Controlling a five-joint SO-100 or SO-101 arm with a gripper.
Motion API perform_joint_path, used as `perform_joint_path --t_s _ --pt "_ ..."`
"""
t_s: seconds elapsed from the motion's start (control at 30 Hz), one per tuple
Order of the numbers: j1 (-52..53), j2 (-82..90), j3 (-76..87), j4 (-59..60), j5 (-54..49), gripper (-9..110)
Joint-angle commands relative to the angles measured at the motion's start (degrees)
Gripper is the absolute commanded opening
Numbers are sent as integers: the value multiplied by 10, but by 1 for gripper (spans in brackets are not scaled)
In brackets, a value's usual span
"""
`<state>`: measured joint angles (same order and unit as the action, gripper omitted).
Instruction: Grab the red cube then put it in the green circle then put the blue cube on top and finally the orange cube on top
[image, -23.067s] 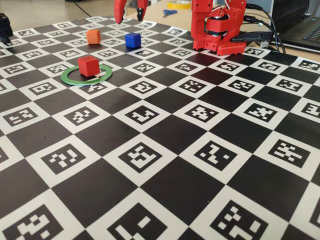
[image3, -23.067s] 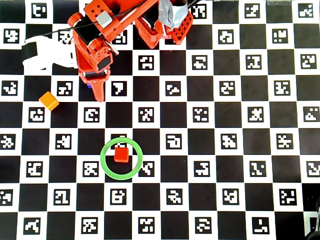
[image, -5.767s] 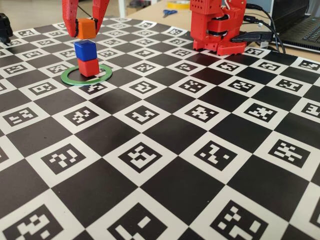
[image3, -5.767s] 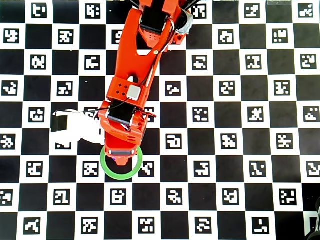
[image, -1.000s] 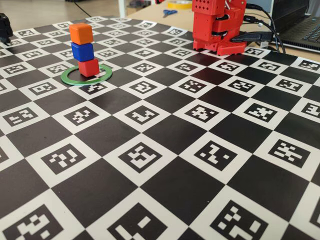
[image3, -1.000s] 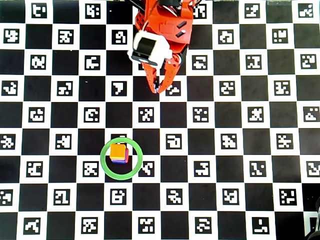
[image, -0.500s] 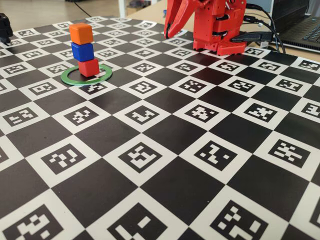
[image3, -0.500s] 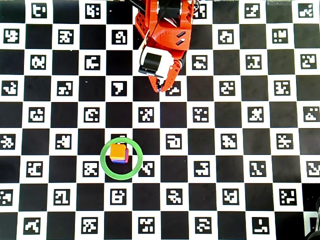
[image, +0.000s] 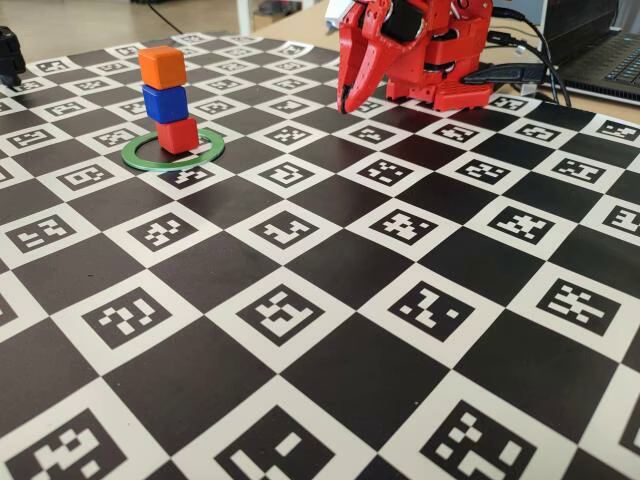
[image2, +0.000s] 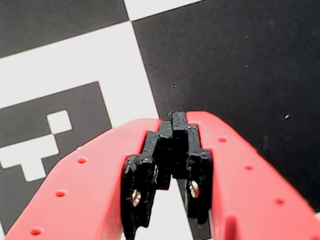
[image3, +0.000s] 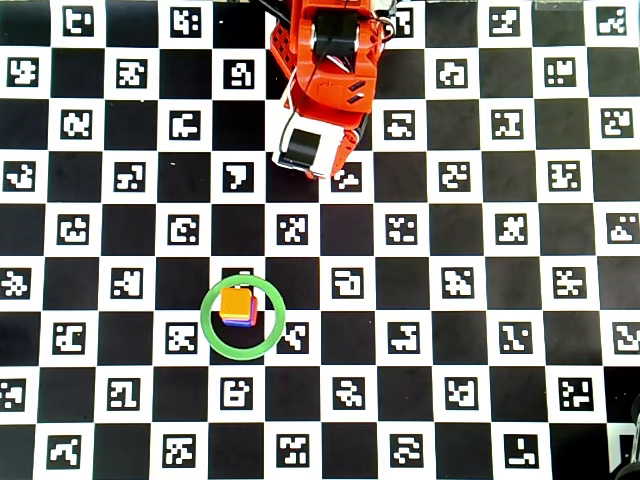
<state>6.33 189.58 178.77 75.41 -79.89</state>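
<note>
Board (image: 330, 330): a black-and-white checkered mat with coded markers in its white squares is covering most of the table in the fixed and overhead views (image3: 480, 300)
Arm (image: 430, 50): the red arm is sitting folded at the far side of the board in the fixed view, and at the top centre in the overhead view (image3: 330, 70), well apart from the stack
Gripper (image: 346, 106): it is pointing down toward the board with its tip just above a square near the arm's base; in the wrist view (image2: 173, 120) the two red fingers are meeting at their black tips with no gap and nothing between them
Green circle (image: 135, 155): the flat ring is lying on the board at the left of the fixed view; in the overhead view (image3: 210, 335) it is encircling the stack
Red cube (image: 177, 133): it is sitting inside the ring, at the bottom of the stack
Blue cube (image: 165, 103): it is resting on the red cube; from overhead only a thin edge (image3: 254, 312) is showing
Orange cube (image: 162, 66): it is topping the stack, set slightly off to the left in the fixed view, and is hiding most of the cubes below in the overhead view (image3: 235, 303)
</note>
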Motion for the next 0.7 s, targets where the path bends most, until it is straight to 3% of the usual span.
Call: perform_joint_path --t_s 0.0,0.67 --pt "5 28 39 12 -13 -5" --pt "5 28 39 13 -26 -5"
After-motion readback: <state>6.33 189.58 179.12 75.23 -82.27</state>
